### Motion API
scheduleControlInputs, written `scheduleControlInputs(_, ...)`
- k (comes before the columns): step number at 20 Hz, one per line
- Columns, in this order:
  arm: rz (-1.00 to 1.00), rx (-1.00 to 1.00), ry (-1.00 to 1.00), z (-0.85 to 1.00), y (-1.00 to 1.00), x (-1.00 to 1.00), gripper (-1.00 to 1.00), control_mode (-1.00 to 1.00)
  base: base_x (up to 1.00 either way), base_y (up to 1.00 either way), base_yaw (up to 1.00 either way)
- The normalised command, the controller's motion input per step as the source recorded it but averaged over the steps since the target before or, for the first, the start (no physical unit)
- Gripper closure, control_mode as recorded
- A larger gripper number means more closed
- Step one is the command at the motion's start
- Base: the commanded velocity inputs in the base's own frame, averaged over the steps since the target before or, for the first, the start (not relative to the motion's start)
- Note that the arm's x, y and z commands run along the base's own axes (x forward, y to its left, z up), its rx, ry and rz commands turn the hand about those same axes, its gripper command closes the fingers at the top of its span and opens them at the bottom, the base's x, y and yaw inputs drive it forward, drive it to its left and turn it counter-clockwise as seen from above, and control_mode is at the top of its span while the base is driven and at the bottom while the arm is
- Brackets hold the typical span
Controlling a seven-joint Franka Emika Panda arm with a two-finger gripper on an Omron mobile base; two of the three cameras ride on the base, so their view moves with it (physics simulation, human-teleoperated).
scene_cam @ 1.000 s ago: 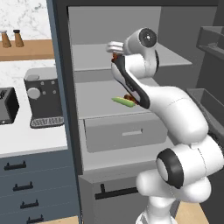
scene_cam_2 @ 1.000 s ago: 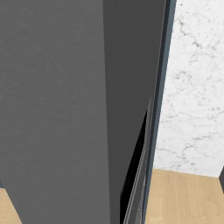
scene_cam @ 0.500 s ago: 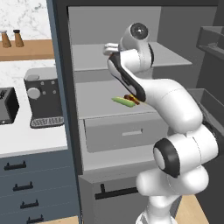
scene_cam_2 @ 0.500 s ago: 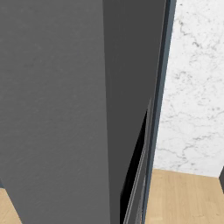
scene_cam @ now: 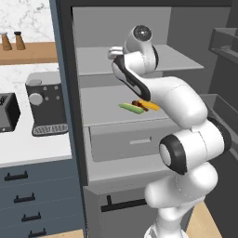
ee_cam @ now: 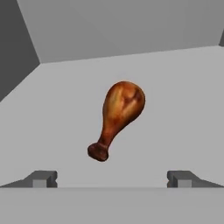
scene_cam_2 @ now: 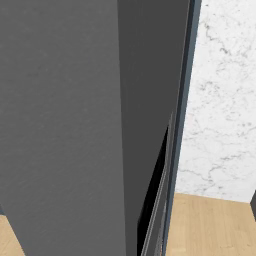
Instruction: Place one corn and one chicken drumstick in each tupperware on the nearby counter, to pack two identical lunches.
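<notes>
A glossy orange-brown chicken drumstick [ee_cam: 117,116] lies on a grey fridge shelf [ee_cam: 183,96], bone end toward me. My gripper [ee_cam: 113,179] hovers open just short of it, one fingertip on each side and nothing between them. In the left base view my arm [scene_cam: 139,81] reaches into the open fridge at upper-shelf height. On the middle shelf below lie a green-husked corn [scene_cam: 131,108], a yellow-orange corn [scene_cam: 152,106] and a dark drumstick [scene_cam: 139,104] between them. The white counter [scene_cam: 28,148] is to the left of the fridge. The tupperware is out of view.
A coffee machine [scene_cam: 45,107] and a toaster [scene_cam: 7,111] stand on the counter. A grey pull-out drawer [scene_cam: 132,142] sits under the middle shelf. Door bins [scene_cam: 227,42] jut out at the right. In the right base view a dark panel [scene_cam_2: 75,125] stands close, beside a marble wall [scene_cam_2: 220,100].
The arm's upper joints have risen and swung left, and the hand has gone further left into the fridge. The food on the middle shelf has not moved.
</notes>
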Motion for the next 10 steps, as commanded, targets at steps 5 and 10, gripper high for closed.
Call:
scheduleControlInputs(5,0.0,-0.01,0.09,-0.17,0.0,0.43,-1.0,-1.0,0.0,0.0,0.0)
scheduleControlInputs(10,0.0,0.0,0.08,-0.15,0.0,0.42,-1.0,-1.0,0.0,0.0,0.0)
